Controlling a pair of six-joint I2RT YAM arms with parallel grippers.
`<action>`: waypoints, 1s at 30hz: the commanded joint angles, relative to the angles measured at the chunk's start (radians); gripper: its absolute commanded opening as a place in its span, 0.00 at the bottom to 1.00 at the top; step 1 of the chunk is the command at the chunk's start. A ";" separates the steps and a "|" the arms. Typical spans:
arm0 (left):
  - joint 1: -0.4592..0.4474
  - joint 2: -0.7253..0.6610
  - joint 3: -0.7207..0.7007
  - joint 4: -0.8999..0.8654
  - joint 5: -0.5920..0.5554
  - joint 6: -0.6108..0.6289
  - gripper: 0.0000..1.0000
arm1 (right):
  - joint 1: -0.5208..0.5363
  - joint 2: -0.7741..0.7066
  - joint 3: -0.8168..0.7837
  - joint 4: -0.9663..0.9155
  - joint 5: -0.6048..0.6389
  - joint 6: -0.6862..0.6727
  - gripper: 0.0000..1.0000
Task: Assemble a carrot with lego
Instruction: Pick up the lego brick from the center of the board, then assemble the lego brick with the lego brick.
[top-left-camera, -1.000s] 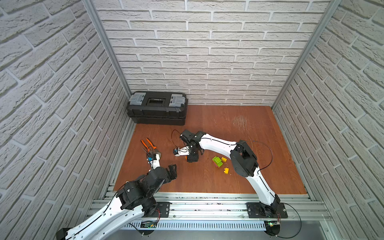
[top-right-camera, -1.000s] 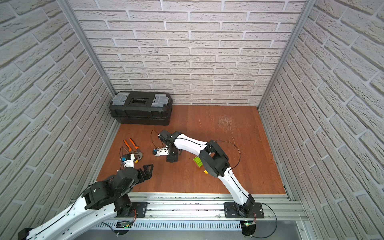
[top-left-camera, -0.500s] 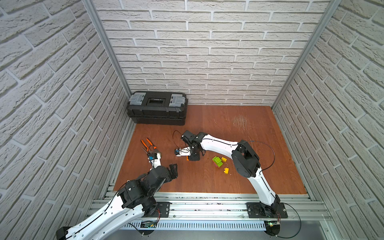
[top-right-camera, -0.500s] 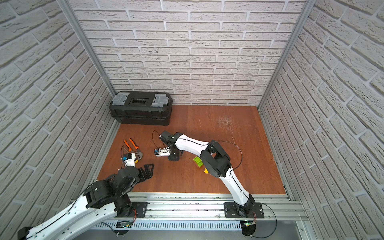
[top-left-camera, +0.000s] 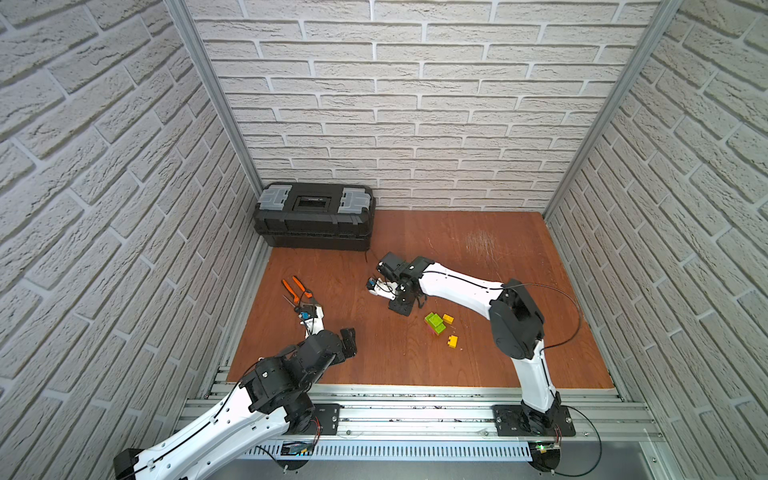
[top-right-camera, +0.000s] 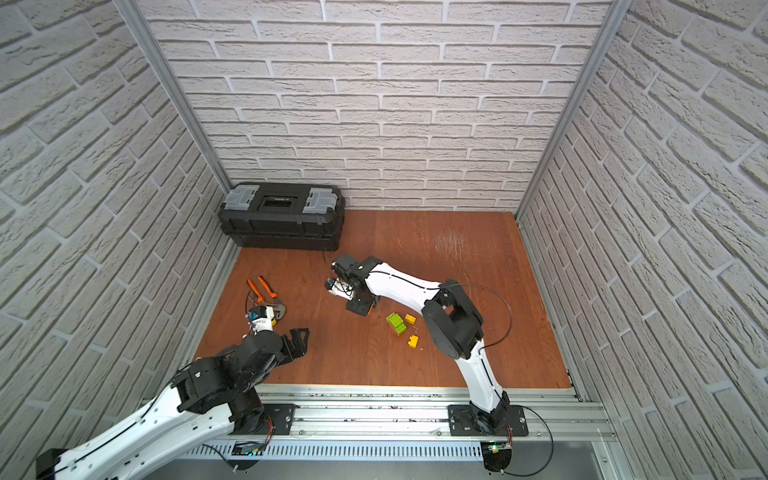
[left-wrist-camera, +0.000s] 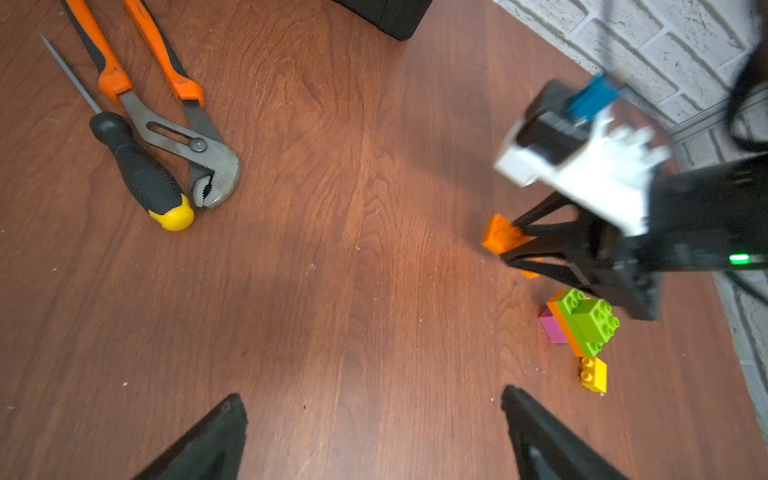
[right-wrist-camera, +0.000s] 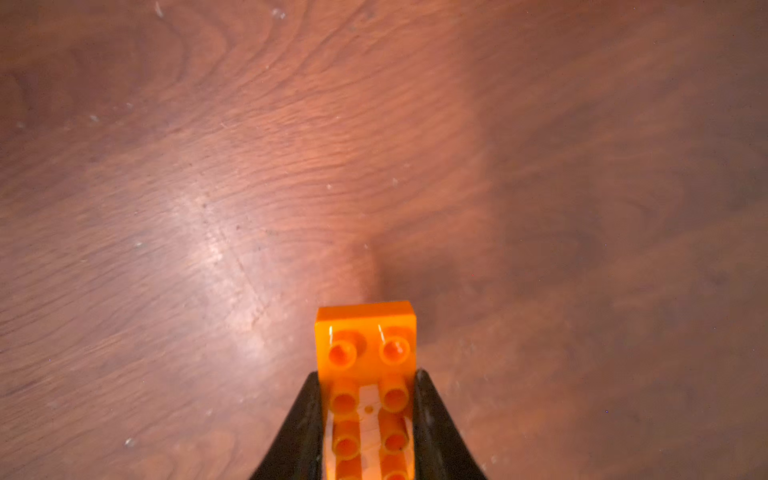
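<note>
My right gripper (right-wrist-camera: 366, 376) is shut on a long orange lego brick (right-wrist-camera: 365, 353), studs facing the camera, its free end sticking out past the fingertips just over the wooden floor. The left wrist view shows that brick (left-wrist-camera: 500, 237) in the black jaws. Right of it sits the carrot clump (top-left-camera: 434, 323) (left-wrist-camera: 582, 320): lime green on orange with a pink end. Two yellow bricks (top-left-camera: 448, 318) (top-left-camera: 452, 340) lie beside the clump. My left gripper (left-wrist-camera: 372, 399) (top-left-camera: 348, 340) hangs open and empty at the front left.
Orange-handled pliers (top-left-camera: 297, 291) and a black screwdriver with a yellow tip (left-wrist-camera: 141, 174) lie at the left. A black toolbox (top-left-camera: 313, 216) stands against the back wall. Brick walls close in the floor on three sides.
My right gripper's jaws have closed on the orange brick and shifted slightly. The left arm has stayed where it was.
</note>
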 joint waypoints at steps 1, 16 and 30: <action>-0.004 0.060 0.004 0.065 0.002 0.012 0.98 | -0.027 -0.168 -0.030 -0.040 0.055 0.172 0.02; -0.009 0.373 0.027 0.285 0.093 0.066 0.98 | -0.114 -0.354 -0.300 -0.098 -0.019 0.328 0.02; -0.011 0.333 -0.015 0.291 0.093 0.030 0.98 | -0.101 -0.372 -0.370 -0.055 -0.034 0.386 0.02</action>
